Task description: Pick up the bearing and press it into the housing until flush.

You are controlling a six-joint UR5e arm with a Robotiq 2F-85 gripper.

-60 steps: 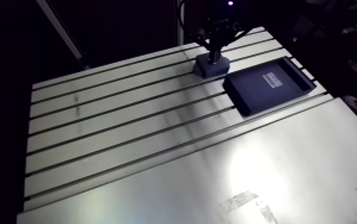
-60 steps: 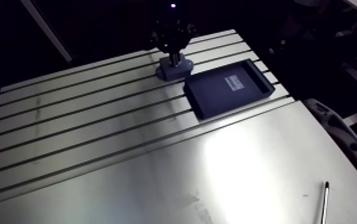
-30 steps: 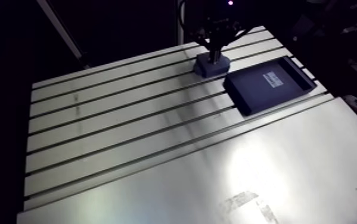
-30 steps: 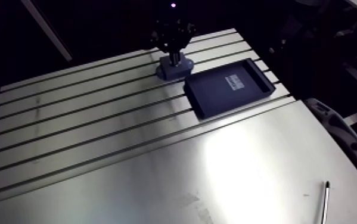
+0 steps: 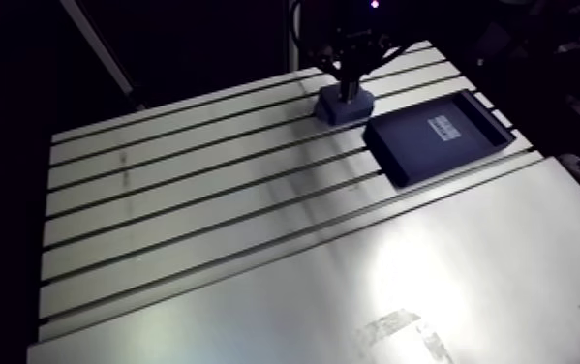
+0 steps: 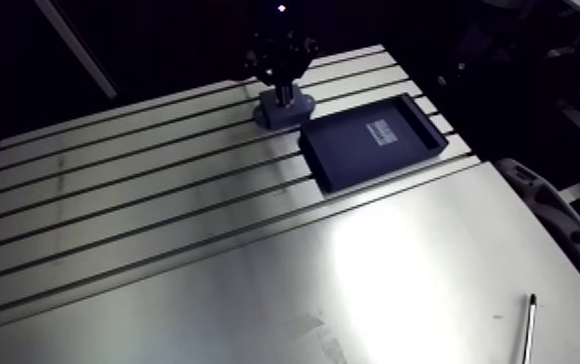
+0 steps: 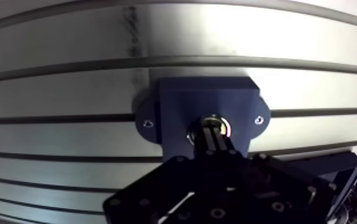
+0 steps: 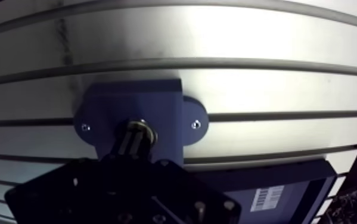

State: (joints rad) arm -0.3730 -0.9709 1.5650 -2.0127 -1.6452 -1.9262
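I am watching the black two-finger end effector (image 7: 211, 127) standing narrow, tips resting on the small silver ring bearing (image 7: 224, 127), bearing sitting in the dark-blue flanged block housing (image 7: 180, 101), housing lying on the slotted aluminium desk (image 7: 67, 89) beside a black rectangular tray (image 5: 436, 136).

Far side of bench (image 5: 206, 223): housing (image 5: 342, 106), astride a slot. Just beside it, rightward and nearer in the arm view: tray (image 5: 419, 145), across several slots. In the housing's bore: bearing (image 7: 225, 127), directly under end effector (image 7: 213, 134). Near right corner: pen (image 6: 528, 324), well apart from tray.
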